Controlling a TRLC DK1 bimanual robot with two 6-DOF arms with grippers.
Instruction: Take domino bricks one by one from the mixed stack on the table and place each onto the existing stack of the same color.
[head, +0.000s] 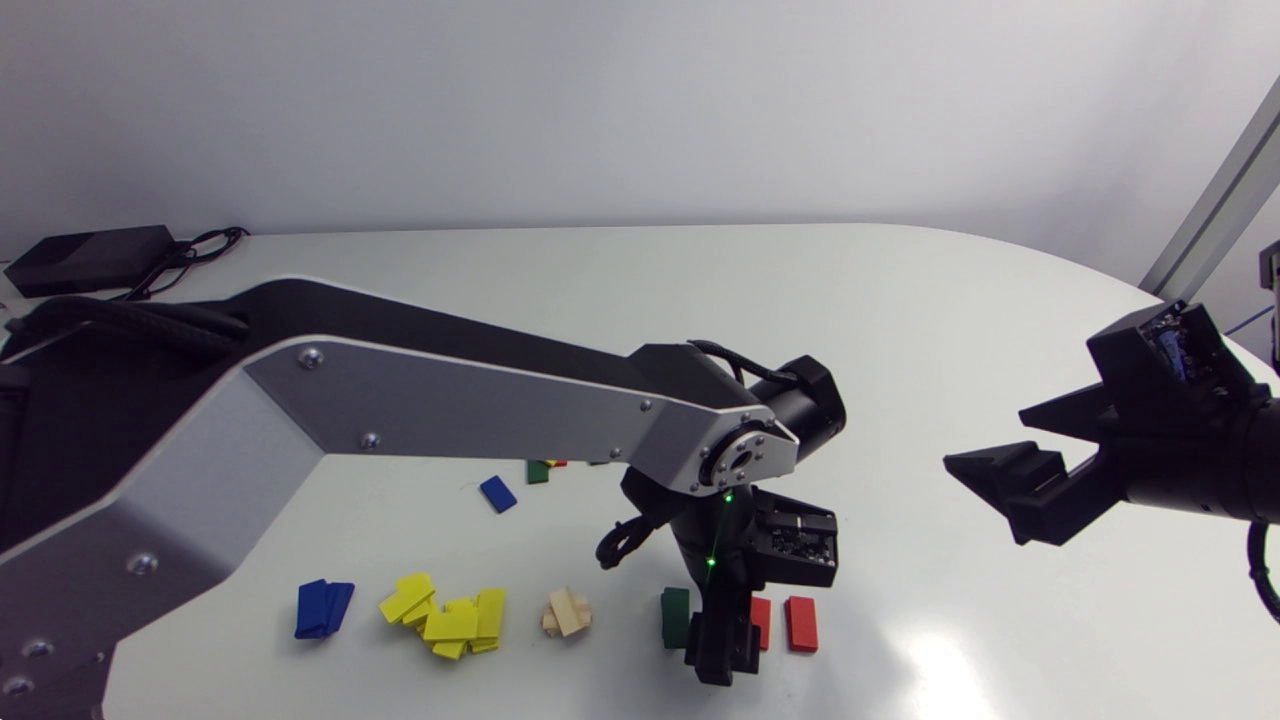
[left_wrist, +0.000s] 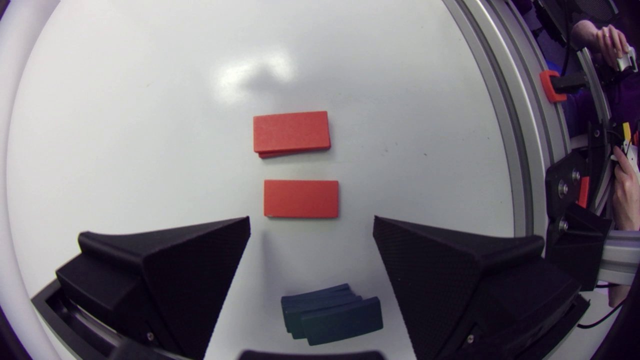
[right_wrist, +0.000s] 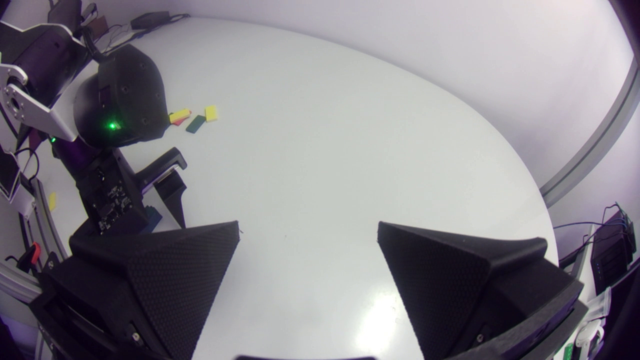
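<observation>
My left gripper (head: 722, 658) hangs open over the table, fingers pointing down. In the left wrist view the left gripper (left_wrist: 311, 222) holds nothing. A single red brick (left_wrist: 301, 198) lies flat just ahead of its fingertips, apart from them. Beyond that brick sits the red stack (left_wrist: 291, 132). The dark green stack (left_wrist: 330, 314) lies under the gripper, between the fingers' bases. From above, the green stack (head: 675, 617) is left of the gripper and the red stack (head: 801, 623) right of it. The mixed stack (head: 545, 468) shows behind the left arm. My right gripper (head: 990, 440) hovers open and empty at the right.
Along the front stand a blue stack (head: 322, 608), a loose yellow pile (head: 450, 615) and a wooden stack (head: 567, 612). A lone blue brick (head: 498, 493) lies near the mixed stack. A black box (head: 88, 258) with cables sits at the back left.
</observation>
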